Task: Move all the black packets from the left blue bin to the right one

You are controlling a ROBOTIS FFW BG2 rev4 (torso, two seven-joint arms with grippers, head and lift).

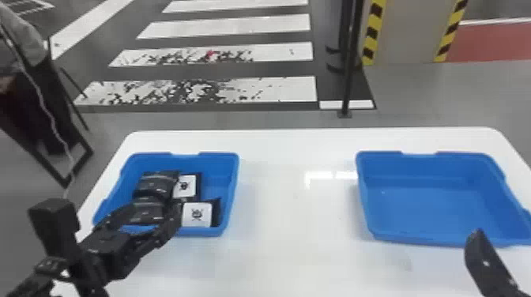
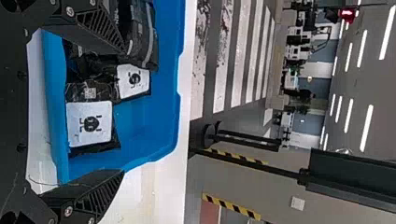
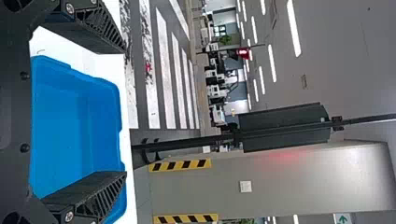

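White table point(image 1: 292, 256) with bins set apart, probably as source and destination: left blue bin point(image 1: 218, 168), right blue bin point(image 1: 426, 201). Left gripper point(image 2: 124, 113), wide open and holding nothing, hangs over the left bin, likely to grasp; contact unclear. Right gripper point(image 3: 125, 112), wide, unloaded, hangs near the right. Black packets point(image 1: 156, 185) lie bunched in the left bin.

Large indoor hall of lab or workshop type; which of the two cannot be told. The floor point(image 1: 418, 98) is painted with white crossing stripes point(image 1: 253, 27), worn in places. A grey wall point(image 3: 327, 175) is edged with yellow-and-black bands point(image 1: 373, 31). The ceiling point(image 3: 350, 70) is fitted with strip lights point(image 3: 294, 28). Greenery point(image 3: 225, 39) is seen far off.
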